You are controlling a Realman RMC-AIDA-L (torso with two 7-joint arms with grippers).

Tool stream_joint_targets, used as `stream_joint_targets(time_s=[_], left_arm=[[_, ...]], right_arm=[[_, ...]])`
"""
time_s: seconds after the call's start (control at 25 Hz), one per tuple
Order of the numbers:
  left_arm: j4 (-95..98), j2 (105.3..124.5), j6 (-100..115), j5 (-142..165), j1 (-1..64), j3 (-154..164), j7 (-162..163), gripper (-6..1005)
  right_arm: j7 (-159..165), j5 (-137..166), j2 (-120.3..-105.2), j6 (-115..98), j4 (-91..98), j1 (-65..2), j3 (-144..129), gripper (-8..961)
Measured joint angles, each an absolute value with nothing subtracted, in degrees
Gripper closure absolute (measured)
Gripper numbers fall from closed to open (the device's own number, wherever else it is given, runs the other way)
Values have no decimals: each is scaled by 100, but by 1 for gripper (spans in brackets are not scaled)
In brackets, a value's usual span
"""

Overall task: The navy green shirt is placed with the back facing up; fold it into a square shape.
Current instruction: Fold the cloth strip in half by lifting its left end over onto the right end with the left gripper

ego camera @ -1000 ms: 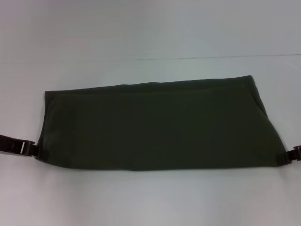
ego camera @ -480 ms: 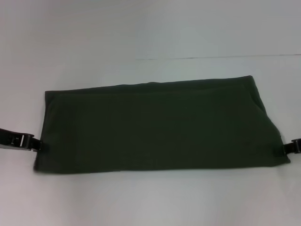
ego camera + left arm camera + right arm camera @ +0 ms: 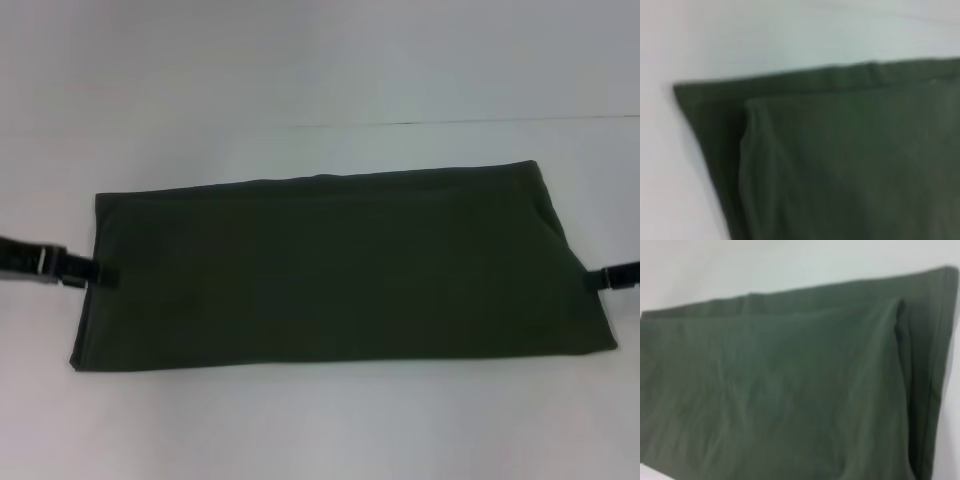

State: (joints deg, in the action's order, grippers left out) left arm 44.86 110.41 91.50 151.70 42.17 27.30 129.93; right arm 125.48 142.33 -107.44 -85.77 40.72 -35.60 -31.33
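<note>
Shirt (image 3: 330,265) folded (wide band) — left gripper (image 3: 100,274), right gripper (image 3: 597,279) at ends, no grip.

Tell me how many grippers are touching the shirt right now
0. The left gripper is above the navy green shirt at its left edge; the right gripper is above its right edge.

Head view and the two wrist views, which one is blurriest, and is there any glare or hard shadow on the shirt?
Head view: fairly sharp, even light, no glare on the navy green shirt, no hard shadow. Left wrist view: the softest, with smeared edges. Right wrist view: also soft; folds show only as faint shading.
</note>
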Motion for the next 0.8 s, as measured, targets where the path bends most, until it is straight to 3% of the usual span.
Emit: stream_joint_targets(time_s=[0.16, 0.32, 0.56, 0.8], left_arm=[[4558, 10951, 9207, 15010, 4317, 2478, 12958, 541], [4615, 10932, 9109, 14697, 4353, 2428, 13016, 351], [4587, 10917, 8853, 14592, 4443, 2443, 13430, 106], [4489, 10903, 8628, 14650, 4447, 2470, 14047, 107]], right_arm=[[12537, 14059, -10740, -8578, 4231, -3560, -3074, 336], [12291, 13463, -10742, -8292, 4299, -3560, -2996, 143], [11231, 12348, -10780, -7906, 4068, -3559, -2969, 88], [10017, 12062, -10911, -8113, 4008, -3566, -3027, 43]])
